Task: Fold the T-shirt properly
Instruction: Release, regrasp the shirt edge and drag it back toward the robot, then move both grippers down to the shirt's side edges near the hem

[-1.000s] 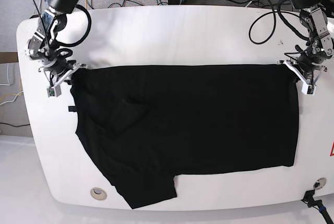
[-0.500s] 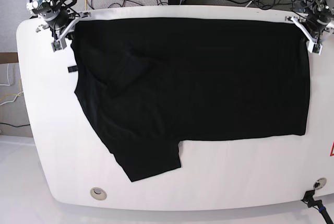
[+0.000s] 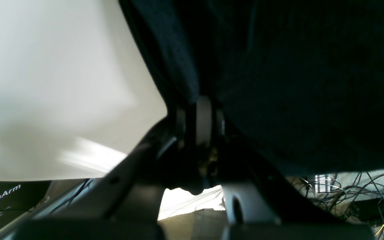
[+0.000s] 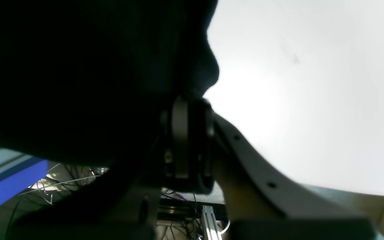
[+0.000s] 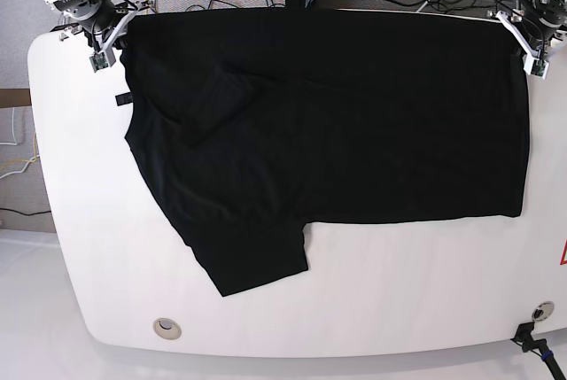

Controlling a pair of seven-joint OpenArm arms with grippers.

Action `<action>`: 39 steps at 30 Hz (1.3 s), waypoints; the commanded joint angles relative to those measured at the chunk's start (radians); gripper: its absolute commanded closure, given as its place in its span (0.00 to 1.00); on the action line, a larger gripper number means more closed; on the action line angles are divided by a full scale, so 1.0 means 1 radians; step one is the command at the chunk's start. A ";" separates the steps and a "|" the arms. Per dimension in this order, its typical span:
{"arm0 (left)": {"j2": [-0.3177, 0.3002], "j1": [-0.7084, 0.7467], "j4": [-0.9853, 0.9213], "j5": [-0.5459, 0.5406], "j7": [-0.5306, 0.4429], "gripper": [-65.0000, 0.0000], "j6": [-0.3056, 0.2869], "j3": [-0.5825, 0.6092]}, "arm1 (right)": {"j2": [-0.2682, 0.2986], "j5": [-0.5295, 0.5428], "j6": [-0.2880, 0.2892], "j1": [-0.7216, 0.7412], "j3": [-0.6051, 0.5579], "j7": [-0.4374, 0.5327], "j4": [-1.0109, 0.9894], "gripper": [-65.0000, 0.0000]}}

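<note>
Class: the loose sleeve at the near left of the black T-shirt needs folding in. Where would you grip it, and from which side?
Grip the sleeve at its outer hem corner, coming in from the near edge of the table. That flap sticks out past the T-shirt body and lies flat on bare surface, so its edge is free. Both grippers, left and right, are shut on the far corners.

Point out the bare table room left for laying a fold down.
Free: the table strip nearer the camera than the T-shirt's hem, and the margin beside the hanging sleeve. Crowded: the far edge, where the left gripper and right gripper pinch the corners.
</note>
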 commanded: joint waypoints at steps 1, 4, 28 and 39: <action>-0.018 0.003 0.039 -0.003 0.050 1.00 0.004 -0.013 | 0.007 -0.023 -0.001 -0.007 0.006 -0.015 0.011 1.00; -0.021 0.001 0.061 -0.004 0.121 0.59 0.004 -0.031 | 0.007 -0.023 -0.001 -0.005 0.006 -0.009 0.011 0.86; -0.024 -0.562 -0.013 -0.052 0.222 0.32 0.013 -0.077 | 0.037 0.037 -0.011 0.524 -0.094 -0.144 -0.052 0.59; -0.119 -0.941 -0.634 0.088 0.082 0.32 0.010 0.029 | 0.037 0.036 -0.011 0.790 -0.212 -0.090 -0.419 0.59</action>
